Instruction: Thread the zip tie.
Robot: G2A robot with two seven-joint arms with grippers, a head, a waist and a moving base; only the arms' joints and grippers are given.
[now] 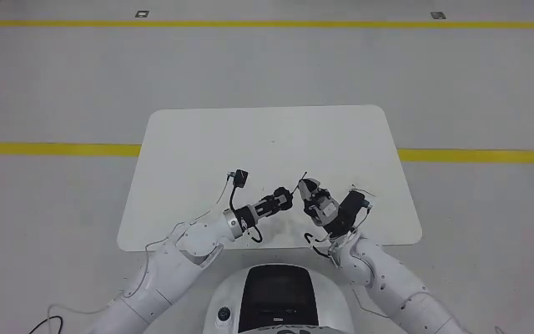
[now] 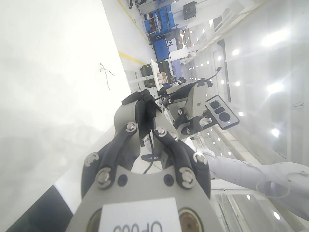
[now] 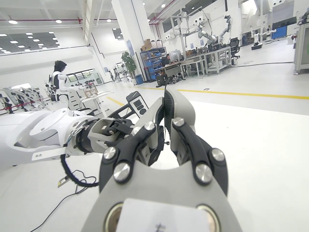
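Your right gripper (image 3: pixel 166 97) is clamped on the black zip tie (image 3: pixel 166 83). The tie's long axis runs across the fingers, and its free end pokes past the fingertips, away from the robot. Your left gripper (image 2: pixel 144 103) sits just beside it on its left, fingers pressed together; you cannot tell what they pinch. The top view shows both grippers tip to tip over the near half of the table (image 1: pixel 267 142). The left wrist view adds loose ties (image 2: pixel 105 73) lying farther out.

Top cam stares straight down at the table (image 1: pixel 267 134) from above the arms, wrist cams ride close behind the left gripper (image 2: pixel 144 102) and right gripper (image 3: pixel 166 97), seemingly facing one another, each catching the other arm.
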